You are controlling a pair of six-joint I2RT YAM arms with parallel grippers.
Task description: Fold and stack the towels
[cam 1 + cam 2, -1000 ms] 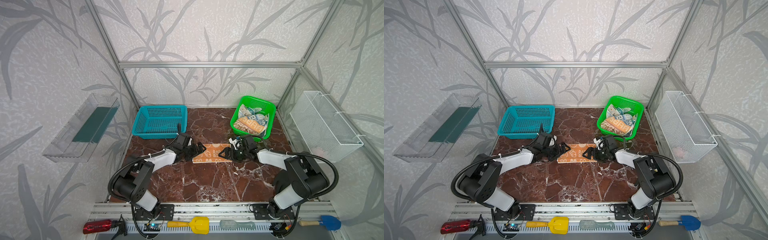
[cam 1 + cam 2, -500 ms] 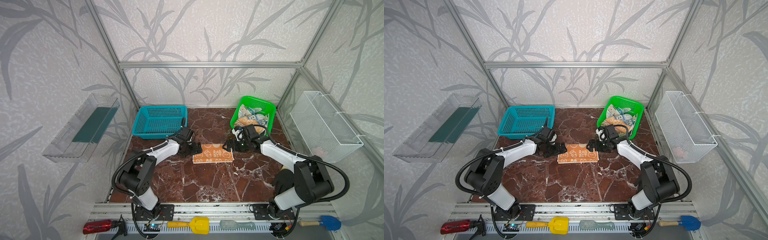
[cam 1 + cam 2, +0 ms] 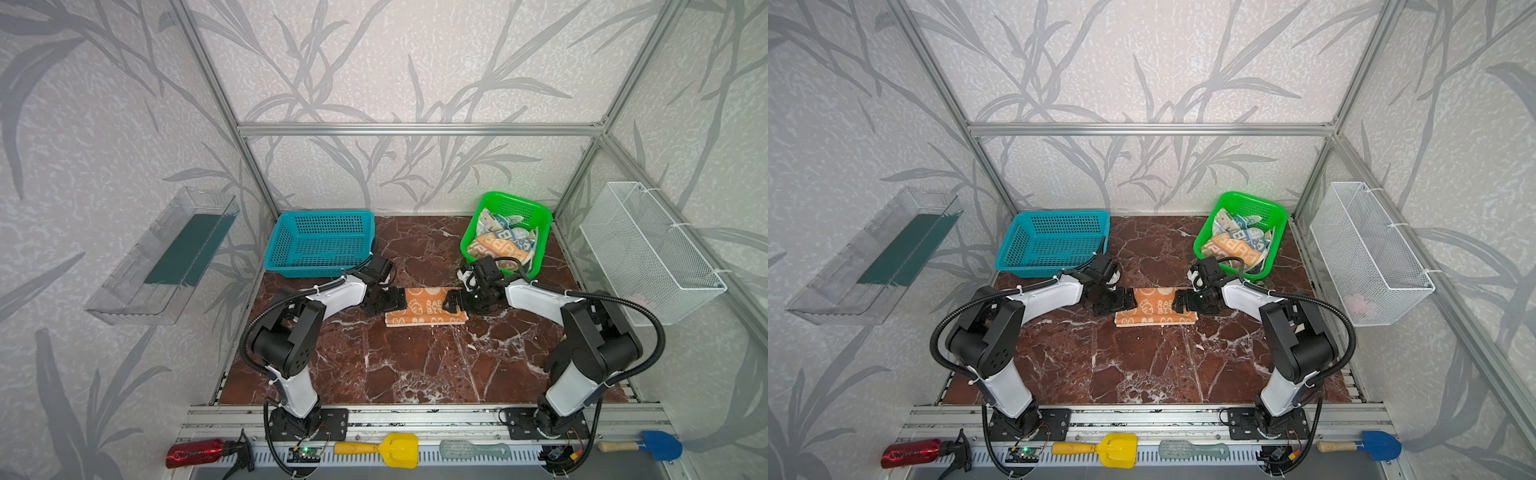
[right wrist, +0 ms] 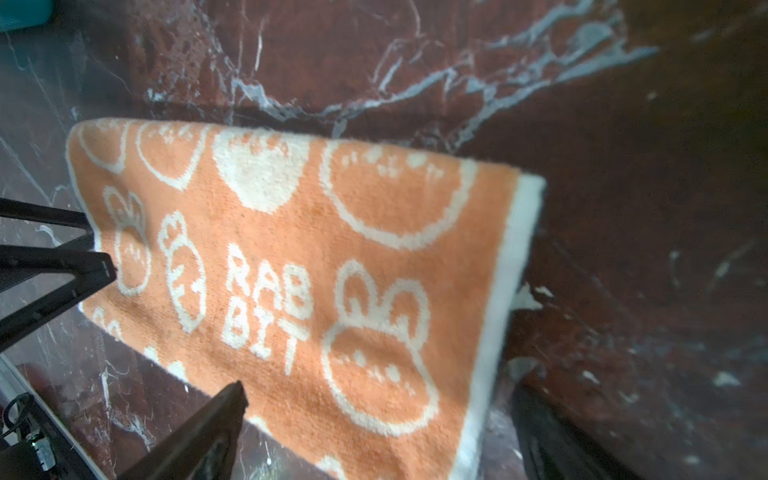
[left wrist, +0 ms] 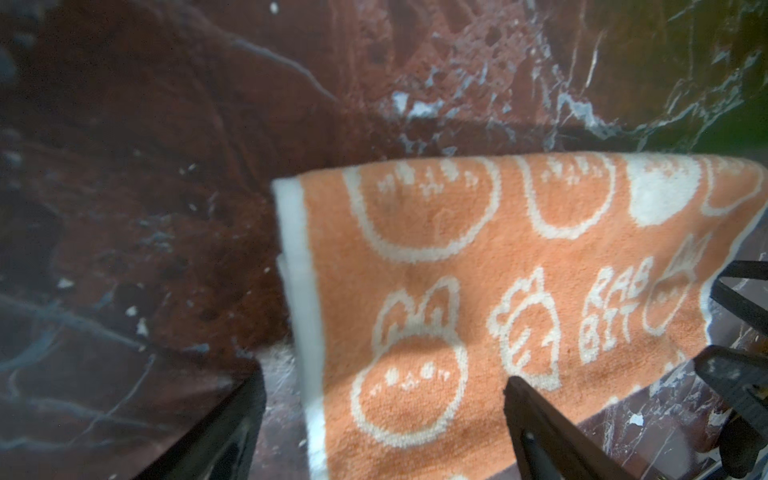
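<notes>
An orange towel (image 3: 424, 311) (image 3: 1156, 311) with white bunnies lies flat on the marble table, folded into a long strip. My left gripper (image 3: 397, 300) (image 3: 1128, 301) is open over its left end, and the towel's white edge (image 5: 299, 291) runs between the fingers. My right gripper (image 3: 451, 300) (image 3: 1179, 300) is open over the right end, astride the bunny print (image 4: 374, 365). Neither gripper holds anything. A striped towel (image 3: 496, 248) (image 3: 1235, 248) and another pale blue one (image 3: 505, 222) lie crumpled in the green basket (image 3: 517, 198).
A teal basket (image 3: 320, 243) (image 3: 1054, 243) with nothing in it stands at the back left, close behind my left arm. A white wire basket (image 3: 648, 249) hangs on the right wall and a clear tray (image 3: 162, 257) on the left wall. Bare marble (image 3: 415, 365) stretches in front of the towel.
The towel, already flat a second ago, still lies flat. Both grippers stayed over its two ends and came down a little.
</notes>
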